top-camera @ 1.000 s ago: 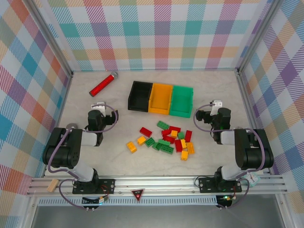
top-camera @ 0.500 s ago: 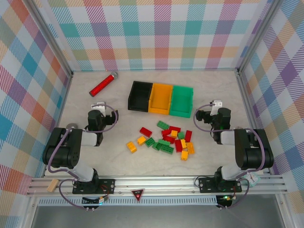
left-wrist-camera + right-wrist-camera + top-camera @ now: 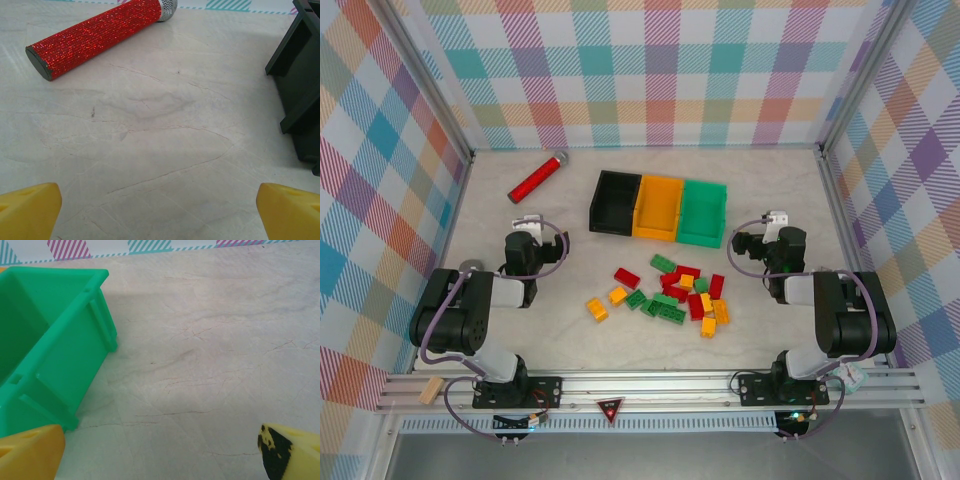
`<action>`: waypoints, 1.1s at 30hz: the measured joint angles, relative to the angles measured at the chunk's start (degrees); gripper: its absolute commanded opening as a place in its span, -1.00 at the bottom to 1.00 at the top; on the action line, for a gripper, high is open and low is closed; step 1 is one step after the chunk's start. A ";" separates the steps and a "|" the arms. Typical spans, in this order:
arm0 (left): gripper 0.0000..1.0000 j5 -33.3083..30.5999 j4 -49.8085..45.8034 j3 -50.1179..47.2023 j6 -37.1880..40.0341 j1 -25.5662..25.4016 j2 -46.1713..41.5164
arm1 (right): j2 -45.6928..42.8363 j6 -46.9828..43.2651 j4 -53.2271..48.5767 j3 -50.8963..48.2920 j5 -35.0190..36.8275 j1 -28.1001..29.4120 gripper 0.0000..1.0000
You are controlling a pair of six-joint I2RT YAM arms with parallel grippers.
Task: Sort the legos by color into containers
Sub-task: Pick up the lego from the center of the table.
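Sorting looks not yet begun: the legos (image 3: 670, 292) lie in one loose scatter of red, green and yellow-orange on the counter (image 3: 570, 330). The three containers stand in a touching row at the pile's 12 o'clock, with the black bin (image 3: 615, 203) at the row's 9 o'clock end, the orange-yellow bin (image 3: 658, 208) in the middle and the green bin (image 3: 703, 213) at the 3 o'clock end; from above no brick can be made out inside any of them. The left hand (image 3: 527, 222) rests low at the pile's 9 o'clock, well apart from it, spread wide and holding nothing. Its wrist view has yellow fingertips (image 3: 27, 212) in the bottom corners, bare counter between them, the black bin's wall at 3 o'clock and the red cylinder (image 3: 95, 35) at 11 o'clock. The right hand (image 3: 767, 232) sits at the pile's 2 o'clock, near the green bin's 4 o'clock corner, equally wide and empty. The step in hand, I judge, is the first reach. It calls for one arm to swing toward the pile and choose a brick at the edge, clear of its neighbours, perhaps a yellow-orange one at the pile's 8 o'clock side for the left hand. The arm must then come down with the jaws astride the brick, close, and carry it to the matching bin. No bin is red, so the black one seems the likely home for red bricks, though that is a guess. The crowded middle, where bricks touch, is better left until the edges thin.
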 measured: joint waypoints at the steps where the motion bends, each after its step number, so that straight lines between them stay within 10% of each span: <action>1: 0.99 0.00 -0.13 0.00 0.00 0.00 -0.04 | 0.00 0.02 0.00 0.00 0.02 0.00 0.98; 16: 0.99 2.91 -40.94 26.08 -8.92 0.00 -15.17 | -21.49 7.06 -34.25 17.29 -0.66 0.00 0.98; 22: 0.99 9.11 -64.08 42.14 -14.32 0.07 -14.91 | -21.55 14.29 -49.16 19.76 -12.90 -0.31 0.98; 33: 0.99 22.71 -87.32 35.87 -14.53 0.37 -13.81 | -23.63 22.38 -72.76 20.76 -21.51 12.20 0.86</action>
